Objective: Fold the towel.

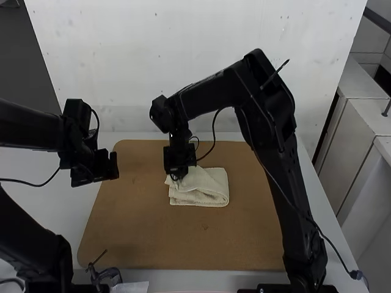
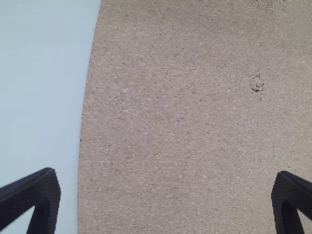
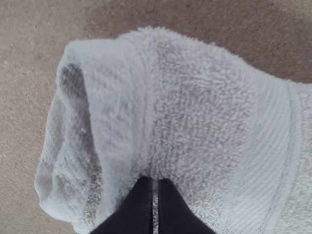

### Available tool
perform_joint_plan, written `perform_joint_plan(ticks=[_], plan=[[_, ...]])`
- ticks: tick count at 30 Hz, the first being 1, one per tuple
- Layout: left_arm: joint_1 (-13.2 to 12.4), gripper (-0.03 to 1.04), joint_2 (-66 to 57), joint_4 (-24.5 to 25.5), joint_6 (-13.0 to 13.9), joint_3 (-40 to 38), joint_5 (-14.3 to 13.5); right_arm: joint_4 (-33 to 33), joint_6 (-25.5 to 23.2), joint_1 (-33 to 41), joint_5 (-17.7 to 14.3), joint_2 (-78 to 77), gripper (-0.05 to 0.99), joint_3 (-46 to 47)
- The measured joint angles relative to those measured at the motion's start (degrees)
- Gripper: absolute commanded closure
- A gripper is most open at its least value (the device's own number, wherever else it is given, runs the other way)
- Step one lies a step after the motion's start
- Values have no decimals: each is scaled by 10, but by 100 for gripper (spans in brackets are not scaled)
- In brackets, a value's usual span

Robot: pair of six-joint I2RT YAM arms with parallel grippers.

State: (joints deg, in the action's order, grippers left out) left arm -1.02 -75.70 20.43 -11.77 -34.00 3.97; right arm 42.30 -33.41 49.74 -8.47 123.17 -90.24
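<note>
Towel (image 1: 212, 184) lies folded beneath the closed right claw (image 1: 176, 175), the open left claw (image 1: 115, 166) apart.

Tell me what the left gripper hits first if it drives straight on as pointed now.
The left gripper would likely meet the brown board first: its bare surface lies ahead, between the open fingers. How far off is unclear.

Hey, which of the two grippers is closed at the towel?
The right gripper: its fingers are together at the towel, while the left gripper is open above the brown board's edge, away from the towel.
</note>
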Motion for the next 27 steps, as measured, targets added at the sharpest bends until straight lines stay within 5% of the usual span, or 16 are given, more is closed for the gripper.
perform_joint_plan(ticks=[19,27], plan=[[-16,4,-12,-17,11,1,9,16,2,33,-4,39,92,-67],[-21,4,-12,-17,17,0,15,31,6,15,-3,40,41,-68]])
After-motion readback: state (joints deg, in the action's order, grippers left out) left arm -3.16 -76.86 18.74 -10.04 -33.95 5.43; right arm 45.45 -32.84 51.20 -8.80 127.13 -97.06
